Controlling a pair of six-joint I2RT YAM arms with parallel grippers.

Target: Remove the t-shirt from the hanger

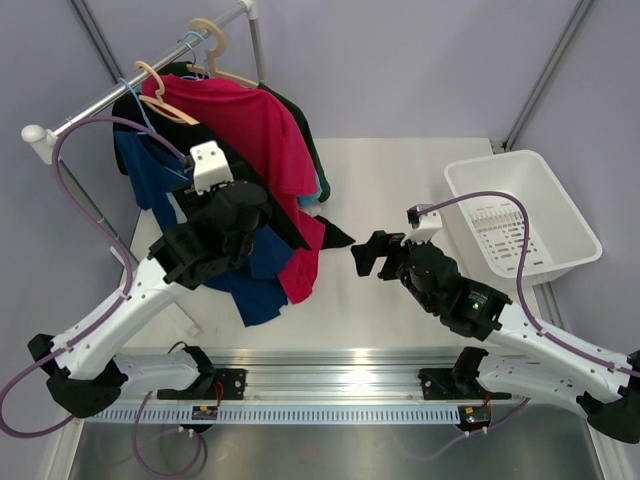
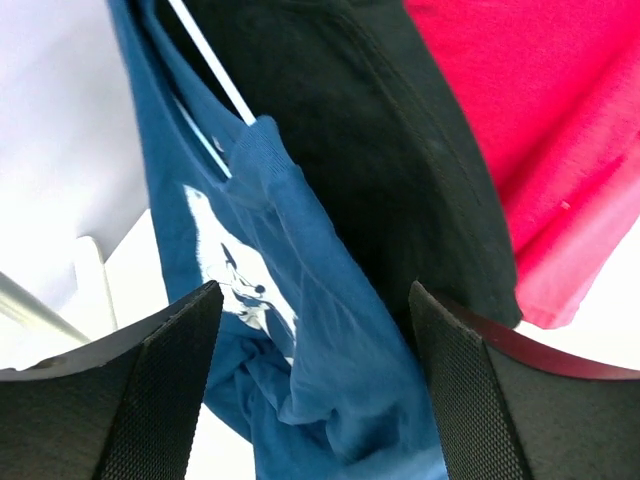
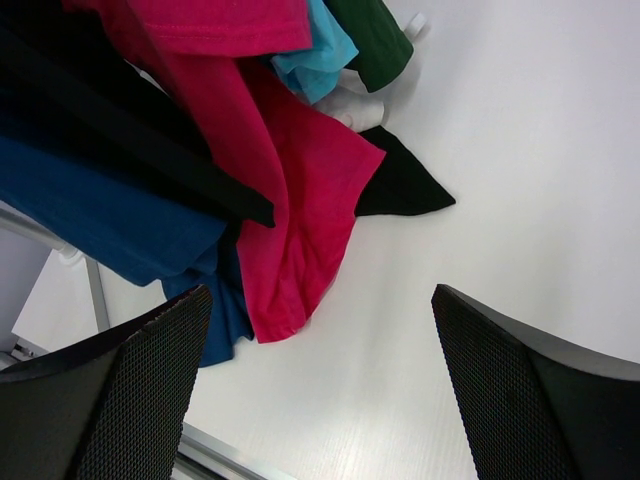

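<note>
Blue t-shirt (image 2: 300,340) hangs on a hanger (image 2: 212,72) (black shirt (image 2: 380,150) and red shirt (image 2: 540,130) beside it). Left fingers (image 2: 160,390) stand apart facing it, holding nothing; right fingers (image 3: 110,400) gape wide above the counter (image 3: 520,200).

White basket (image 1: 556,208) (far right), upright.

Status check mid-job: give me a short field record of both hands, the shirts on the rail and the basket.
left hand: open, aimed at the blue t-shirt, no grip visible
right hand: open, holding nothing, over the table
rail: blue t-shirt, black t-shirt and red t-shirt hang from it
basket: white, on the table's right side
task: blue t-shirt not yet off its hanger
</note>
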